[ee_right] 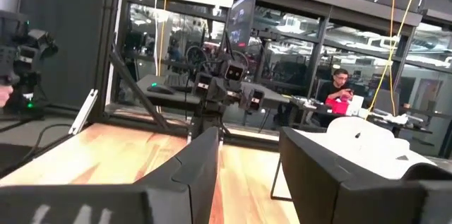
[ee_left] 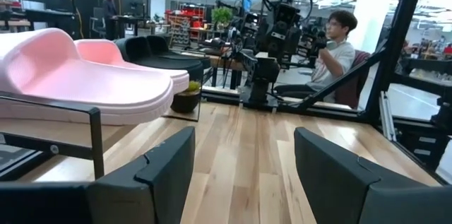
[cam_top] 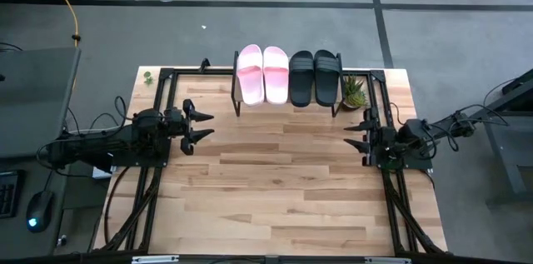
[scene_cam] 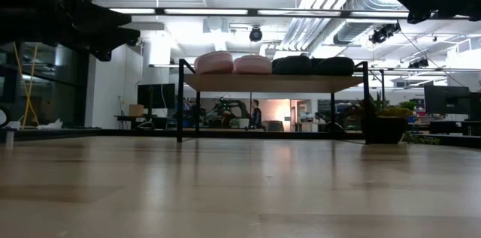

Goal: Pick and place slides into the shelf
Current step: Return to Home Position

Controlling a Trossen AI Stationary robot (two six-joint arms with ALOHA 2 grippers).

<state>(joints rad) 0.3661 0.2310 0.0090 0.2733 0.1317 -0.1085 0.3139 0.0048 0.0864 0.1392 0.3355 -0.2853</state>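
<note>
Overhead, all four slides are seen on the shelf (cam_top: 236,91) at the far edge of the counter (cam_top: 275,189): pink slides (cam_top: 262,74) on the left, black slides (cam_top: 314,77) on the right, side by side and touching. A potted plant (cam_top: 354,91) is set just beside the shelf's right end. The left pincer (cam_top: 204,125) is held over the counter's left side, fingers partly open, nothing gripped. The right pincer (cam_top: 353,131) is held over the right side, also partly open and empty. Both are well apart from the shelf.

Low view: the shelf (scene_cam: 274,82) is seen front-on across the counter, with pink slides (scene_cam: 233,63) and black slides (scene_cam: 312,65) lined up on its board. The potted plant (scene_cam: 383,125) is seen near the right leg.

Left wrist view: the left pincer (ee_left: 244,174) is shown partly open. Pink slides (ee_left: 78,75) are seen close by on the shelf (ee_left: 95,132), black slides (ee_left: 159,54) beyond them. A seated person (ee_left: 339,47) is seen past the counter.

Right wrist view: the right pincer (ee_right: 247,174) is shown partly open, nothing held. A person (ee_right: 339,86) is seen in the room behind.
</note>
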